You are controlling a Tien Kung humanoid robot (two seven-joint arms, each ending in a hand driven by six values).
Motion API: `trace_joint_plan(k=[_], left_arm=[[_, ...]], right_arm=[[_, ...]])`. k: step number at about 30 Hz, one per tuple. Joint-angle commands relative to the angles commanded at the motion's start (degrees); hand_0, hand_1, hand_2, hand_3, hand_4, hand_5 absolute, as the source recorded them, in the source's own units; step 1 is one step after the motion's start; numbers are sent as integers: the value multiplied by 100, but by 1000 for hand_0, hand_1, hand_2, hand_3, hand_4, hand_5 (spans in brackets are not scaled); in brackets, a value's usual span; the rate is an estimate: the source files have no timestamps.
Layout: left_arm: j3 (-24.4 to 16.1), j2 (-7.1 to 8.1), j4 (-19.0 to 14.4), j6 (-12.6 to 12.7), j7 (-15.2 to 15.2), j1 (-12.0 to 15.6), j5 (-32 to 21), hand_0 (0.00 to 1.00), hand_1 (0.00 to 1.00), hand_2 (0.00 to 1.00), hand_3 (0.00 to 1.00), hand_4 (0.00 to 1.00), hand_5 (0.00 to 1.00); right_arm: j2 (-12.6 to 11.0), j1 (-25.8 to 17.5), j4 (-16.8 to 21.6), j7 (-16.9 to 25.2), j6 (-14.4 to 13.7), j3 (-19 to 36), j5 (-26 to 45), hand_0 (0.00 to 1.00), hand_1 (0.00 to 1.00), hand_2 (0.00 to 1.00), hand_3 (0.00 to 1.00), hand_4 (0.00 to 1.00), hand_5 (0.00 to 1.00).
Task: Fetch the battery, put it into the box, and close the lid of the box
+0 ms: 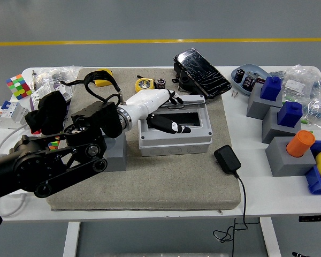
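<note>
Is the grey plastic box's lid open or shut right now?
Open: the grey plastic box shows its dark inside, with the left hand over it.

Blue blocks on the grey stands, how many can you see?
2. One blue block sits on the far grey stand at the table's right; the other sits on the stand just nearer. The clutter of bags beside them may hide more.

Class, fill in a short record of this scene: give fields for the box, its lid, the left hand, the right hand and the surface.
box: grey box on the mat, near its middle
lid: open, transparent lid partly raised over the box
left hand: left hand over the box, at the lid; fingers' state unclear
right hand: not in view
surface: grey mat on white table
</note>
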Motion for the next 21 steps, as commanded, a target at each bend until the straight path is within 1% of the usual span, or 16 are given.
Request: trace_joint_plan(k=[4,9,14,17,21], left_arm=[[-11,6,-36,-29,8,0,-94,634,772,739,767,998,617],[144,-5,45,-86,22,12,-361,621,767,736,767,998,618],[140,-2,42,-91,10,19,-450,610,760,735,767,998,618],[17,18,-19,-62,-7,35,-382,610,760,735,767,998,618],[-365,55,-202,29,-80,127,-166,608,757,733,766,998,616]], right_arm=[[-1,-5,-5,-1,1,-13,4,670,672,686,534,911,470],[6,0,-2,0,1,-13,0,670,672,687,534,911,470],[9,-5,-3,2,-1,-12,-2,670,672,687,535,911,471],[11,-3,-2,7,-6,3,-5,670,672,687,535,911,471],[16,-3,-6,3,-3,8,-4,670,672,687,535,911,471]])
